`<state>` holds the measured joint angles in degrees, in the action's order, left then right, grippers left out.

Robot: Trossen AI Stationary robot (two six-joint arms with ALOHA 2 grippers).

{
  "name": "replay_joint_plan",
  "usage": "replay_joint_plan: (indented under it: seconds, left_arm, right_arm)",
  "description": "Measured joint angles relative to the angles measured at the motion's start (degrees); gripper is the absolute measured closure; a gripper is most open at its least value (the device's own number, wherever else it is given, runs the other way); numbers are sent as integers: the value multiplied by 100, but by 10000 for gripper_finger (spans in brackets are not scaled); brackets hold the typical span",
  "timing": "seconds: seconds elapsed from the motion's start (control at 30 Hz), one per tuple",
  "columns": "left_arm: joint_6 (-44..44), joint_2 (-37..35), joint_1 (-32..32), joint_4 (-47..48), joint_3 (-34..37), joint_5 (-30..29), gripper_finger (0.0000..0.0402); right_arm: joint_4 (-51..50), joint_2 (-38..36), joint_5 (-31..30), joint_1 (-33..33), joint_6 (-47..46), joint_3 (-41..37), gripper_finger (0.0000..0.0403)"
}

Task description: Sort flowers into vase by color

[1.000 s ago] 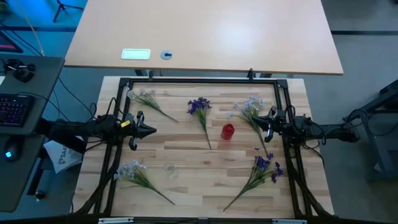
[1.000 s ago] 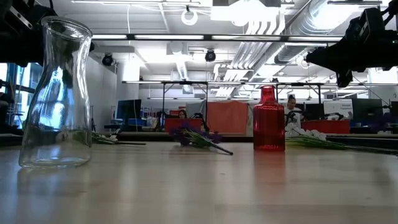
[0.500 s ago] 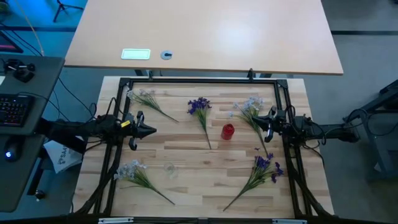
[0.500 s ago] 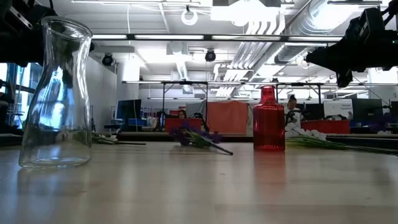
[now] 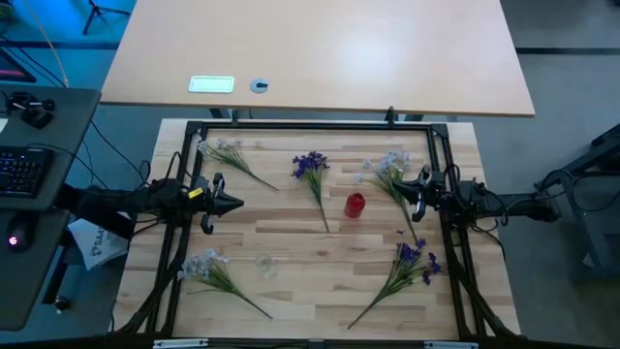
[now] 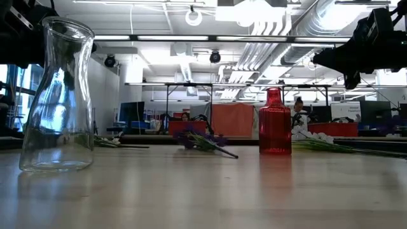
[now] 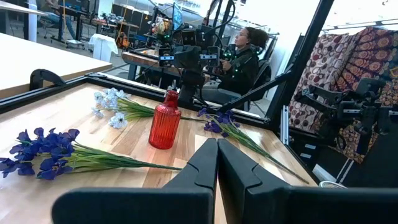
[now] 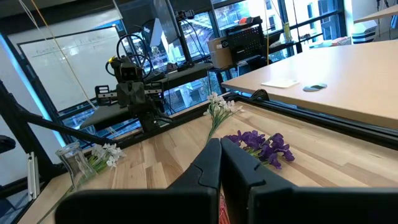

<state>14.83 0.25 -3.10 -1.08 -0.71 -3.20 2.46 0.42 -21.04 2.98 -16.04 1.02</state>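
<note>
Five sprigs lie flat on the wooden table. White ones are far-left, near-left and far-right. Purple ones are in the far middle and near-right. A small red vase stands upright in the middle, and a clear glass vase stands nearer, to its left. My left gripper is shut and hovers at the table's left side. My right gripper is shut and hangs in the air above the far-right white sprig's stem, raised well above the table in the low view.
A black metal frame runs around the work area. Behind it stands a larger light table with a white card and a small round disc. A person sits beyond the table's right side. Bare wood lies between the two vases.
</note>
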Motion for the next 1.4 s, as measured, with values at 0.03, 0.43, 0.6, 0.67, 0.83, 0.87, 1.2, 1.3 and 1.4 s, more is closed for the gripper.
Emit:
replay_joint_plan:
  seconds: [0.03, 0.43, 0.6, 0.67, 0.83, 0.87, 1.2, 1.3, 1.4]
  left_arm:
    - [1, 0, 0, 1, 2, -2, 401]
    - [0, -2, -1, 0, 2, -2, 401]
    - [0, 0, 0, 0, 1, -1, 401]
    - [0, 0, 1, 0, 0, 0, 401]
    - [0, -1, -1, 0, 1, -1, 401]
    - [0, -2, 1, 1, 1, -1, 401]
    - [0, -1, 0, 2, 2, -1, 401]
    - [0, -2, -1, 2, 0, 0, 401]
    - [0, 0, 1, 2, 0, -2, 401]
  right_arm:
    - [1, 1, 0, 1, 1, -1, 402]
    - [2, -1, 0, 1, 1, 0, 402]
    - [2, 0, 0, 1, 0, -1, 402]
    - [20, 1, -1, 0, -21, -2, 402]
    - [1312, 16, -88, -4, -1036, -7, 402]
    - [1666, 17, -166, -4, -1367, -7, 402]
    - [4491, 1067, -216, -4, -2369, 289, 402]
    - [4229, 2067, -241, -4, -2052, 965, 402]
    - [3295, 3062, -458, -82, -1843, 1767, 402]
